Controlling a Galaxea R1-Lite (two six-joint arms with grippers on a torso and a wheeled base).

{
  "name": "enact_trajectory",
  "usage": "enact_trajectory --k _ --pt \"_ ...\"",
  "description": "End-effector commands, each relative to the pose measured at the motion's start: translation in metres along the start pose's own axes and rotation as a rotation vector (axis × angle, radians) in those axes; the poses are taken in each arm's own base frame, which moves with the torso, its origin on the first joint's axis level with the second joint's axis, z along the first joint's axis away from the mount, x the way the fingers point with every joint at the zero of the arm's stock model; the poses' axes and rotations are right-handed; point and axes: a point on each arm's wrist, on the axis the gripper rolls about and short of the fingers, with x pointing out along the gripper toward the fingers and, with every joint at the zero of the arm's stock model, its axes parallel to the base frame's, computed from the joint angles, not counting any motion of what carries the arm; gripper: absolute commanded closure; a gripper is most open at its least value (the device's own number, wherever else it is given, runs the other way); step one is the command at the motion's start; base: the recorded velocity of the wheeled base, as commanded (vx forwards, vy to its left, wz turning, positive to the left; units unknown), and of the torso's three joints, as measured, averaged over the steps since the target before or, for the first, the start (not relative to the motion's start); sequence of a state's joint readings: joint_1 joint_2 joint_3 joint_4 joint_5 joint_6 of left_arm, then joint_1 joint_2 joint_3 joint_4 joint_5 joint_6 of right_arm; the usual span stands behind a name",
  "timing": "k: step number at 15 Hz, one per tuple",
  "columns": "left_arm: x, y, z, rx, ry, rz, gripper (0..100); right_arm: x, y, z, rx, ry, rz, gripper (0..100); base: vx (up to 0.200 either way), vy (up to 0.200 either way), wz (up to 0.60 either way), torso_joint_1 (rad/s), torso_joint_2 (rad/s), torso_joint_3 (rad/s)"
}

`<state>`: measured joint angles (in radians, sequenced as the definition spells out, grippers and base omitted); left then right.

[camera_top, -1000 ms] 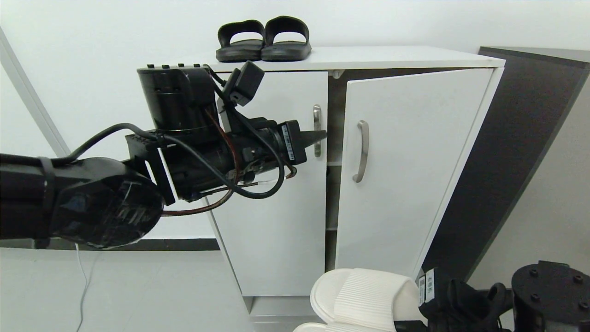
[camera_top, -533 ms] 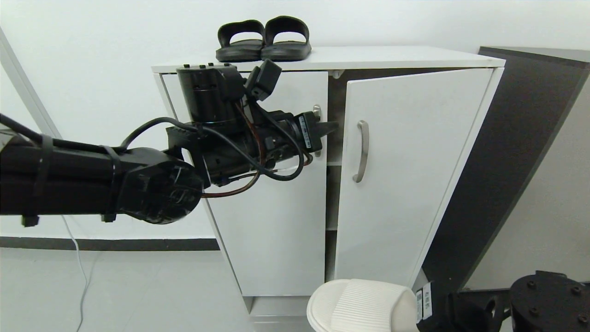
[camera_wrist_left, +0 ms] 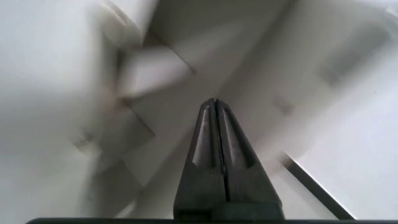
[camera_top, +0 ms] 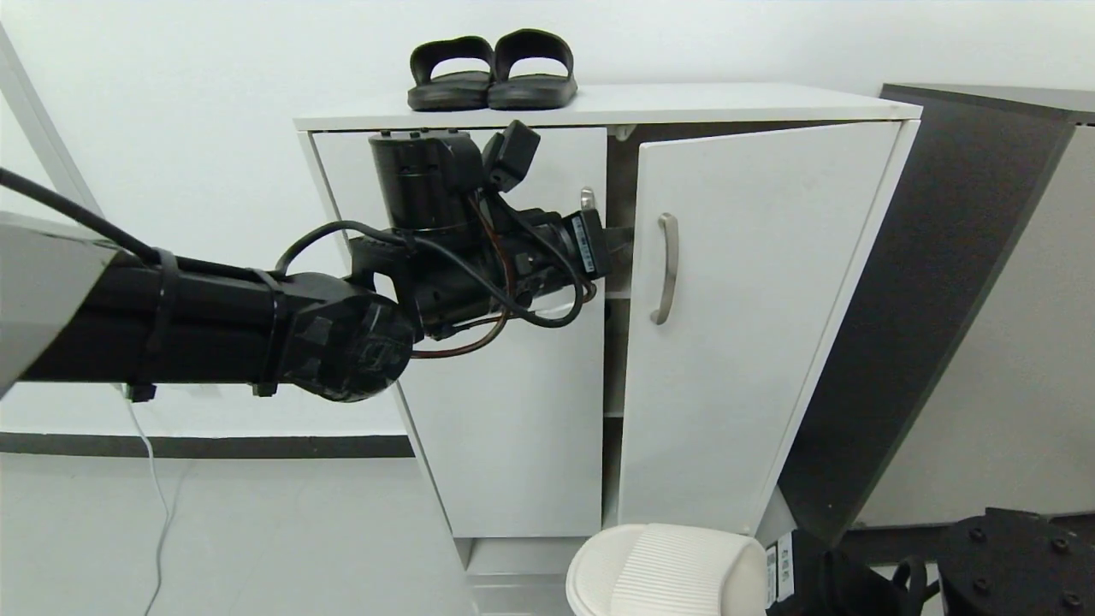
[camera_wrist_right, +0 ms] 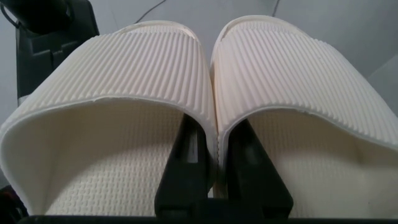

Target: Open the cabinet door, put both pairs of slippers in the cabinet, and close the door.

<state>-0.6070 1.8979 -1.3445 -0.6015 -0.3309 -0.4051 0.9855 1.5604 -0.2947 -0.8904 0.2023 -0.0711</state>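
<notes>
White cabinet is standing a bit open, black slippers on top.
Left jaws are pressing together, empty, at the door gap; right jaws are pinching the white slippers.

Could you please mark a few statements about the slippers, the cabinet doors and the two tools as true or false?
1. The black slippers lie on top of the cabinet. True.
2. Both cabinet doors are fully shut. False: the right door stands ajar, with a dark gap between it and the left door.
3. The left tool has its fingers spread wide. False: they are pressed together.
4. The right tool holds the white slippers. True.
5. The white slippers lie inside the cabinet. False: they are low in front of it, outside, in the right tool.
</notes>
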Motion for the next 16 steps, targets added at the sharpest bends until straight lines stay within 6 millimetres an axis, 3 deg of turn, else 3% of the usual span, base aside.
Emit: enact_trajectory --k 1,4,5,11,14,16 --pt "-0.002 -0.020 -0.008 -0.007 0.025 -0.045 100 0.001 0.002 -0.001 -0.002 0.004 0.010 100 -0.200 0.000 0.00 -0.002 0.00 0.012" --pt "-0.010 -0.057 -0.017 -0.003 0.041 -0.138 100 0.002 0.005 -0.002 -0.006 0.010 0.021 100 -0.200 0.000 0.00 0.002 0.00 0.002" --pt "-0.010 -0.058 -0.015 0.002 0.025 -0.147 100 0.001 0.005 -0.002 -0.007 0.008 0.021 100 -0.200 0.000 0.00 -0.007 0.00 0.002" --pt "-0.029 -0.036 -0.009 0.004 0.009 -0.071 100 0.000 0.005 0.000 -0.002 -0.001 0.019 100 0.000 0.000 0.00 0.000 0.00 0.000" --pt "-0.052 -0.029 0.007 0.013 -0.050 0.009 100 0.000 0.005 0.001 -0.003 -0.007 0.017 100 0.000 0.000 0.00 0.000 0.00 0.000" --pt "-0.084 -0.034 0.021 0.028 -0.102 0.047 100 0.001 0.003 0.000 0.002 0.001 0.011 100 0.000 0.000 0.00 0.000 0.00 0.000"
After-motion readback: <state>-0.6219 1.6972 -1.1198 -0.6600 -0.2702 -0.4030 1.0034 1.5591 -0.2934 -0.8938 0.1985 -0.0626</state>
